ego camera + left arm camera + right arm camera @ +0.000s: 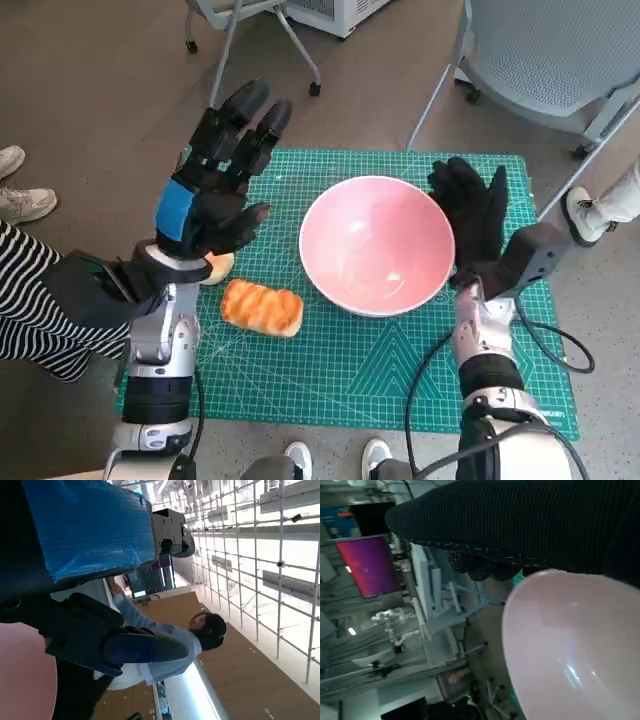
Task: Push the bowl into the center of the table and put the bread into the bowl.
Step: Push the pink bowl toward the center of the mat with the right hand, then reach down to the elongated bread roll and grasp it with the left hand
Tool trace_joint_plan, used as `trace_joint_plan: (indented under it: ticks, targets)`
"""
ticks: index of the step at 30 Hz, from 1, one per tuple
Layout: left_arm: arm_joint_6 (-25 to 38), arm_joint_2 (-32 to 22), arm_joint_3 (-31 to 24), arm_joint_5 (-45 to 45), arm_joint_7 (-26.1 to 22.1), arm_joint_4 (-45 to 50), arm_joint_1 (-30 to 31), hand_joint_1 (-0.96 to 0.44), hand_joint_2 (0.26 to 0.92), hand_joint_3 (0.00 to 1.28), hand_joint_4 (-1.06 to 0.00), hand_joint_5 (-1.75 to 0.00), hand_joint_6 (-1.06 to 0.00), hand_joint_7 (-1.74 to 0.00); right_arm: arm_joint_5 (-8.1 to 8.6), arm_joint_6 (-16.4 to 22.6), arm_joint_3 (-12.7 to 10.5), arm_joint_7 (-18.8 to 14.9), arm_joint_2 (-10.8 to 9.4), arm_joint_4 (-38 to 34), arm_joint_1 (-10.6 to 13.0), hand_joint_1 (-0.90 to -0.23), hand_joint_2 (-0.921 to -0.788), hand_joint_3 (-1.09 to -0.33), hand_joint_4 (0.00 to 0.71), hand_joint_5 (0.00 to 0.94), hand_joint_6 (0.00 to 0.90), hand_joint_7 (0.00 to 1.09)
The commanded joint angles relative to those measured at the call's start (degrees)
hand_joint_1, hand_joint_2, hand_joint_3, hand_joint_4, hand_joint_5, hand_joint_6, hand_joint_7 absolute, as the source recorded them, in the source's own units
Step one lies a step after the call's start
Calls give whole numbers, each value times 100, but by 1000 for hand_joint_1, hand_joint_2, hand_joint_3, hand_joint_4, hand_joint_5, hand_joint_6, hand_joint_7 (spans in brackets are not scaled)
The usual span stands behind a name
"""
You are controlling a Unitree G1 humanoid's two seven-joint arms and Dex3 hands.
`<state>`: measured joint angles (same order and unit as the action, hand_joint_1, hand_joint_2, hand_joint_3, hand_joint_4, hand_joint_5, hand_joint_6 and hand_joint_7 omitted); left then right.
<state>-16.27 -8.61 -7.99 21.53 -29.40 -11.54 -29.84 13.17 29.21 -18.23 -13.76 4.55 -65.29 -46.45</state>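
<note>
A pink bowl (pixel 376 243) stands on the green cutting mat (pixel 370 370), a little right of its middle; the right wrist view shows its rim and inside (pixel 575 650) close up. My gloved right hand (pixel 470 215) is held raised at the bowl's right side with nothing in it. A golden bread loaf (pixel 262 307) lies on the mat left of the bowl. My left hand (pixel 217 175) hovers raised over the mat's left part, fingers spread and empty, its blue-taped back (pixel 85 527) showing in the upper left of the left wrist view.
A small pale round thing (pixel 217 267) peeks out under my left hand. Grey chairs (pixel 560 50) stand beyond the table. A person in a striped sleeve (pixel 35 300) is at the left, shoes (pixel 590 210) at the right; a seated person (pixel 165 650) appears in the left wrist view.
</note>
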Motion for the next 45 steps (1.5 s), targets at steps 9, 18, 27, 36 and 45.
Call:
trace_joint_plan:
  ticks: [9,18,27,36,45]
  targets:
    - [-102,53,-9,18,-24,-91,-131,-543,921,339,-155,-2,1,-426,-151,540,380,-141,171,1895,597,-660,-921,-817,189,9,166,417]
    - [-45,71,49,18,-6,21,-182,-549,921,323,-147,-1,1,-427,-346,404,787,-110,261,3865,1198,-755,-921,-722,202,11,171,465]
    - [-93,67,68,32,-83,-32,-290,-563,921,296,-148,-1,1,-432,-517,342,1063,-142,375,4621,1395,-775,-921,-670,248,26,173,503]
    - [-148,55,95,22,-189,-34,-363,-568,921,289,-152,-4,1,-442,-676,-31,1278,-94,483,5216,1633,-813,-921,-665,253,13,132,564]
    - [-133,-93,61,16,-325,60,-395,-568,921,283,-149,-2,1,-452,-651,-288,1287,-83,484,5390,1687,-821,-921,-669,252,9,115,580]
